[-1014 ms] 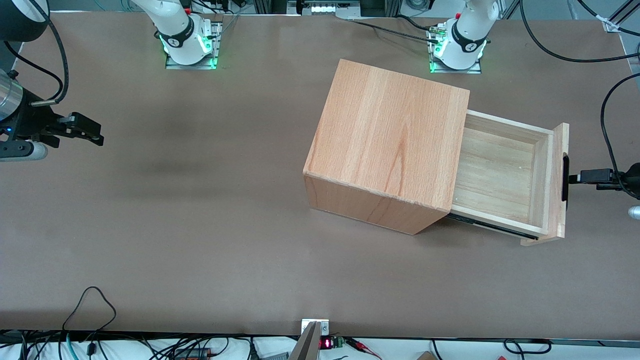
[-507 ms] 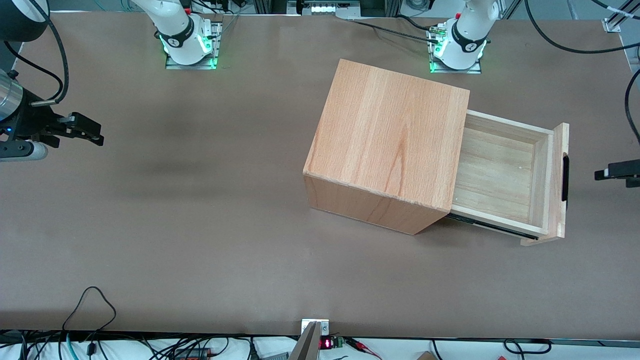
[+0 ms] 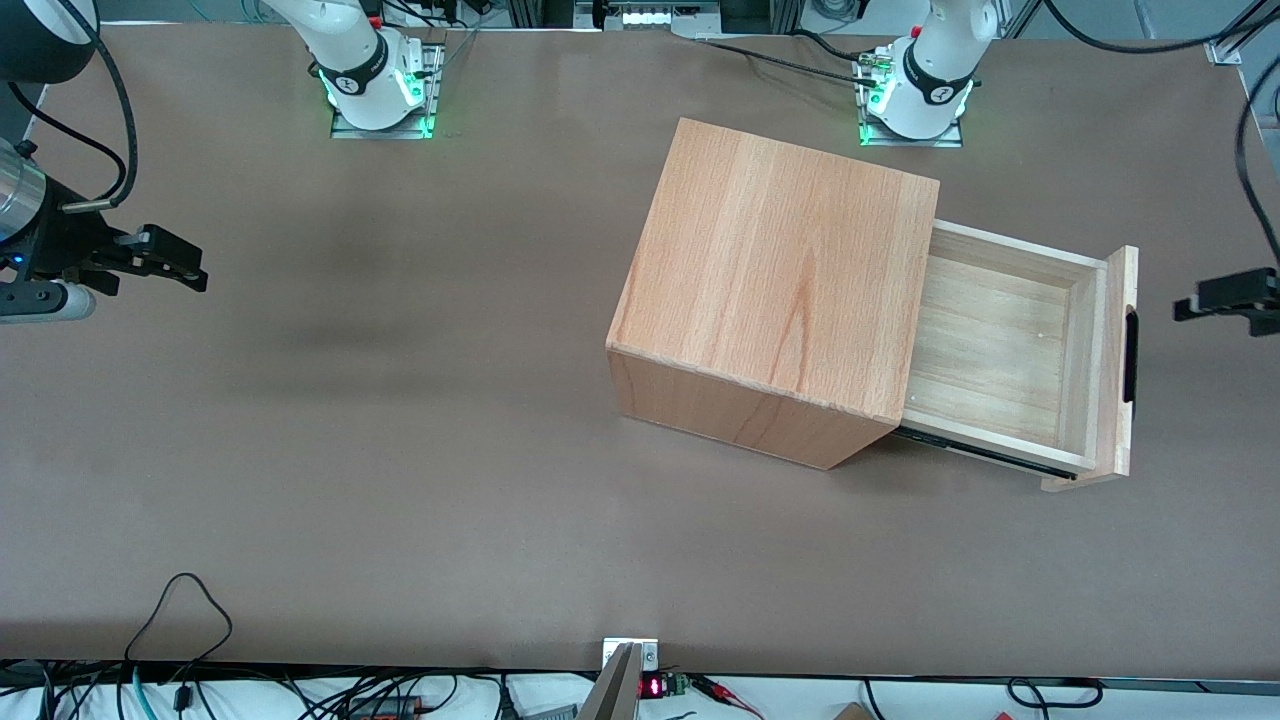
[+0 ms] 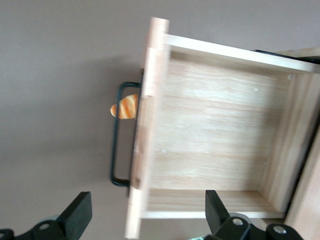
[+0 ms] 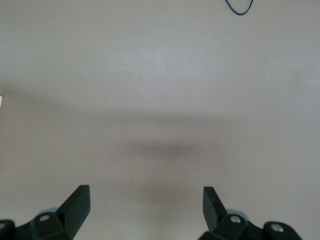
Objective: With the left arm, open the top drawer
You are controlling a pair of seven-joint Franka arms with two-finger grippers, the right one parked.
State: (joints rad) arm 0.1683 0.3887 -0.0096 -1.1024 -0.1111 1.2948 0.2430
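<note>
Toward my working end of the bench (image 3: pixel 400 480), the top drawer (image 3: pixel 1000 345) stands pulled well out of the wooden cabinet (image 3: pixel 780 290), its pale plank floor exposed. The black bar handle (image 3: pixel 1130 355) runs along the flat front panel (image 3: pixel 1118 370). My claw (image 3: pixel 1215 300) hangs in front of the drawer, apart from the handle and holding nothing. In my wrist view its fingers (image 4: pixel 80 215) are spread wide. A small orange-striped object (image 4: pixel 125 107) shows beside the handle; identity unclear.
</note>
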